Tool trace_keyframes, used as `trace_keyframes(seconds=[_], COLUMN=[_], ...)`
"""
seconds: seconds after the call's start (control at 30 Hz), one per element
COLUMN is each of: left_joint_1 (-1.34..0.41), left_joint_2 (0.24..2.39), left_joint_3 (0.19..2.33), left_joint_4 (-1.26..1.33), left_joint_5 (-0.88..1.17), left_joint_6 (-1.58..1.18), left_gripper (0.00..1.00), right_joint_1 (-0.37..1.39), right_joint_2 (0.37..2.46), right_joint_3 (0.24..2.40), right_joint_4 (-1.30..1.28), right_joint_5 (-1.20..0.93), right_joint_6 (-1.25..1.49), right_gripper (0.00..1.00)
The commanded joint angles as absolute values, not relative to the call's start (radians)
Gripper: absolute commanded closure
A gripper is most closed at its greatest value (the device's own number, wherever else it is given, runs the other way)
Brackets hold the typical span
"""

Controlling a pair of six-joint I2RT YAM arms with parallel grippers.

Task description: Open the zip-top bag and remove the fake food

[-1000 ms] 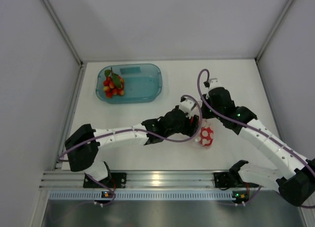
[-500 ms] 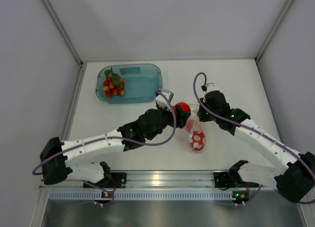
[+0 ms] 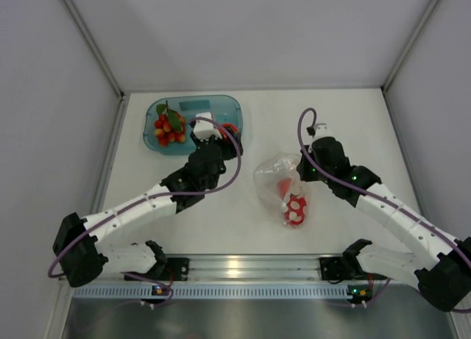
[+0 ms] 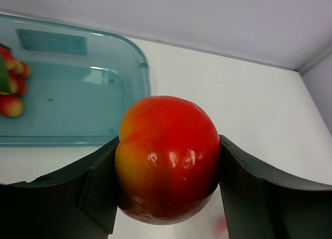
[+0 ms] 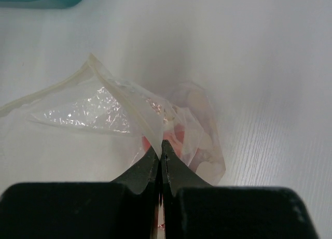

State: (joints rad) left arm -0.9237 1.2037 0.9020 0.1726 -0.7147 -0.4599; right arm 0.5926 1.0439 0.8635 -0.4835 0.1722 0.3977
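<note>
Swinging the left gripper (image 3: 219, 131) away from the zip-top bag (image 3: 274, 176) and across to the teal tray (image 3: 221, 107): 1 second back reaching in at the bag's mouth, half a second back lifting clear with something red, now hanging at the tray's right end. Clamping a round red fruit piece (image 4: 166, 156), yellow down 1 flank, squarely between both jaws and pressing on its 2 sides, with no sign of slipping in the left wrist view. Pinching the bag's upper edge in the right gripper (image 5: 161, 152), closed tight on the plastic, and lifting that edge to keep the mouth gaping. Lying mid-table, well apart from the tray, and spreading wider than half a second back. Still enclosing red pieces (image 3: 294, 207), probably 2, though hard to count through the crumpled film. Already resting at the tray's left end: the berry cluster (image 3: 169, 127) with its green leaves. Reading this for the task: opening done, emptying under way, with 1 piece landed, 1 travelling and more waiting. Judging the next need as releasing the fruit over bare tray floor, clear of the berries, then returning to the mouth while keeping it open from the right. Risking a roll if dropping from too high, being round and smooth.
</note>
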Motion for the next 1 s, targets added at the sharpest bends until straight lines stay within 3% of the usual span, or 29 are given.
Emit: trace_keyframes(seconds=[0.0,0.4,0.63,0.83,0.97], left_joint_1=[-0.776,-0.417,-0.333,-0.299,-0.272], left_joint_2=[1.226,1.644,1.848,1.996,2.072], left_joint_3=[0.982,1.221,1.383,1.518,1.603], left_joint_4=[0.137,0.103,0.058,-0.03,-0.092], left_joint_5=[-0.669,-0.517,-0.454,-0.457,-0.414], left_joint_6=[-0.469,-0.448,-0.454,-0.446,-0.445], left_gripper=[1.0,1.0,0.88,0.67,0.4], right_joint_1=[0.581,0.581,0.583,0.581,0.581], right_joint_2=[0.993,0.946,0.928,0.911,0.904], right_joint_3=[0.871,0.897,0.907,0.908,0.917], right_joint_4=[-0.489,-0.515,-0.538,-0.555,-0.563], right_joint_5=[0.195,0.16,0.146,0.146,0.135], right_joint_6=[0.413,0.422,0.416,0.402,0.402], right_gripper=[1.0,1.0,1.0,1.0,1.0])
